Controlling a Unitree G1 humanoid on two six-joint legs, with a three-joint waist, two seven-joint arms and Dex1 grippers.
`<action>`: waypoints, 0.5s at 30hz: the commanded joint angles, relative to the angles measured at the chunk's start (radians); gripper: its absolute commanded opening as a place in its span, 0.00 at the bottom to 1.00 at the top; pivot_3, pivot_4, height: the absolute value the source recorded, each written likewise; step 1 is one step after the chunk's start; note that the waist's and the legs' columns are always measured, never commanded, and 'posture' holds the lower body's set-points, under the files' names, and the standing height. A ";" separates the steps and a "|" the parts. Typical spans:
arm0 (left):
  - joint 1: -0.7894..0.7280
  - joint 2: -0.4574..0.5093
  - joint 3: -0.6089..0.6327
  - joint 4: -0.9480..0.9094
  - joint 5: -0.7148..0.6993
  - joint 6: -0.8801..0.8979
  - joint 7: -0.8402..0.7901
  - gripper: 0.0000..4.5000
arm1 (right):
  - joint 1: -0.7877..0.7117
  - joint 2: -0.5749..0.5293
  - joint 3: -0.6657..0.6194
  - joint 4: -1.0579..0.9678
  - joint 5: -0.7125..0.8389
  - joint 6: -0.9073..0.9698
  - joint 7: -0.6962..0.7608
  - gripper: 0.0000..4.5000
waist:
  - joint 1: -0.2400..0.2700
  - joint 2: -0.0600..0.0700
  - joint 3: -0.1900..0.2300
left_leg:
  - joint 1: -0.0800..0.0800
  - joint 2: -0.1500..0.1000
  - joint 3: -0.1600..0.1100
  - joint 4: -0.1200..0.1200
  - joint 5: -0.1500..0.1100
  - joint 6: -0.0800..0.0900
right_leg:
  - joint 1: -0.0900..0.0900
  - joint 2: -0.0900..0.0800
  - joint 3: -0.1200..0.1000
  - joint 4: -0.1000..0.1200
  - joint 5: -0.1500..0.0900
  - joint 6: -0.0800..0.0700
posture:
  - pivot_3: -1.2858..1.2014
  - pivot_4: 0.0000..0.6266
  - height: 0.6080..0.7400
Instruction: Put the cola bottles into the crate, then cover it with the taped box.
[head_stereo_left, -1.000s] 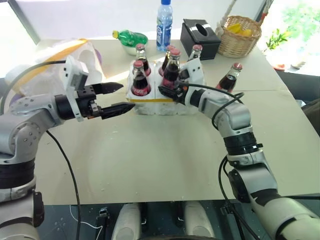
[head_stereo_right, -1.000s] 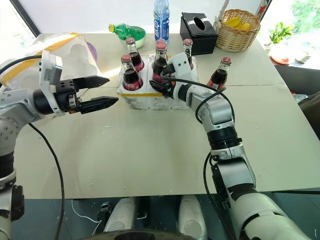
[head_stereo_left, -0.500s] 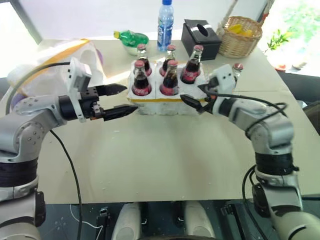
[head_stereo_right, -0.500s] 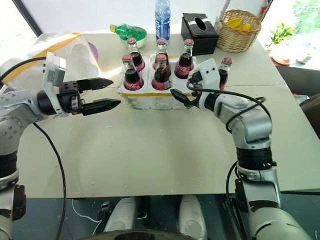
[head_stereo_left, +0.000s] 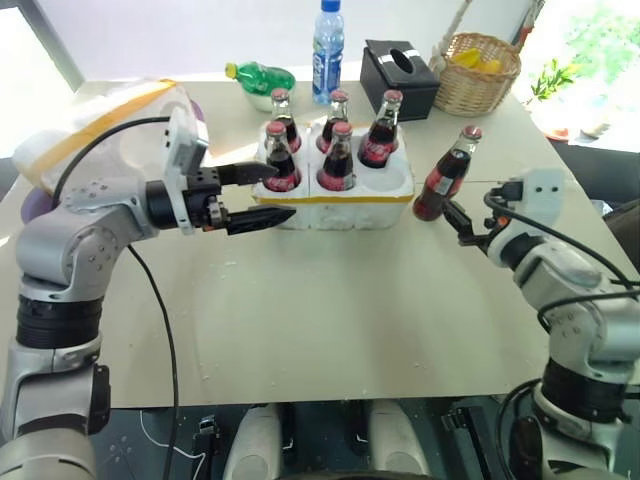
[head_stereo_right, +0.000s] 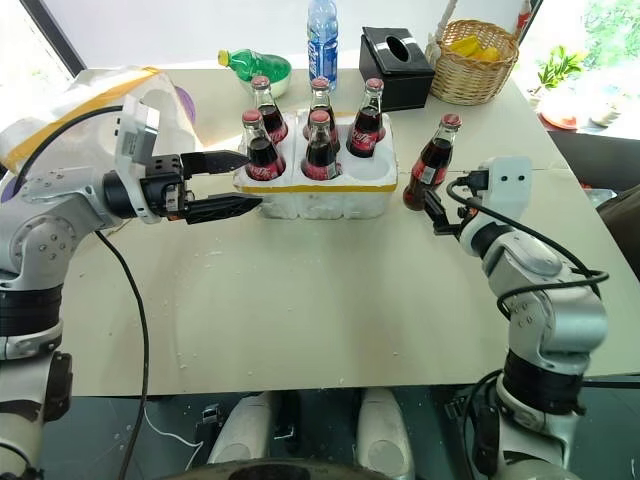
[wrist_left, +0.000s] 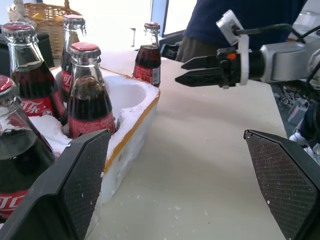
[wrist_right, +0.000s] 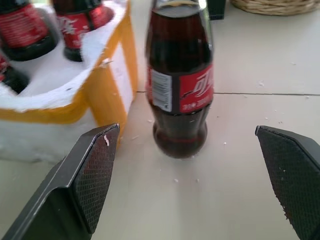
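text: Coca-Cola script, partly readable | on: cola bottles' (wrist_left: 35, 107) red labels

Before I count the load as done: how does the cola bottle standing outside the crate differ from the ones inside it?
The lone cola bottle stands on the table, right of the crate; the five others sit in wells. The right hand, open, faces the lone one; the left hand, open, is beside the crated ones. All are upright, capped and red-labelled.

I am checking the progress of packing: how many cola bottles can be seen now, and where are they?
6. Five stand in the crate: back row; front row. The sixth stands on the table beside the crate, before the open right tool.
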 joint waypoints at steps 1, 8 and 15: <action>-0.027 0.004 0.007 -0.004 0.007 -0.021 -0.009 1.00 | -0.068 0.009 0.029 0.098 -0.024 -0.111 0.006 0.99 | 0.000 0.000 0.000 | 0.000 0.000 0.000 0.000 0.000 0.000 | 0.000 0.000 0.000 0.000 0.000 0.000 | 0.52 0.24 1.00; -0.017 0.014 0.022 -0.011 0.017 -0.024 -0.003 1.00 | -0.191 0.003 0.117 0.416 -0.112 -0.335 0.035 0.99 | -0.001 0.000 0.000 | -0.001 0.000 0.000 0.000 0.000 0.000 | 0.000 0.000 0.000 0.000 0.000 0.000 | 0.52 0.24 1.00; -0.006 0.013 0.037 -0.038 0.008 -0.009 0.022 1.00 | -0.275 -0.021 0.142 0.639 -0.169 -0.515 0.063 0.70 | -0.001 0.000 0.000 | -0.001 0.001 0.000 0.000 0.000 0.000 | 0.000 0.000 0.000 0.000 0.000 0.000 | 0.52 0.24 1.00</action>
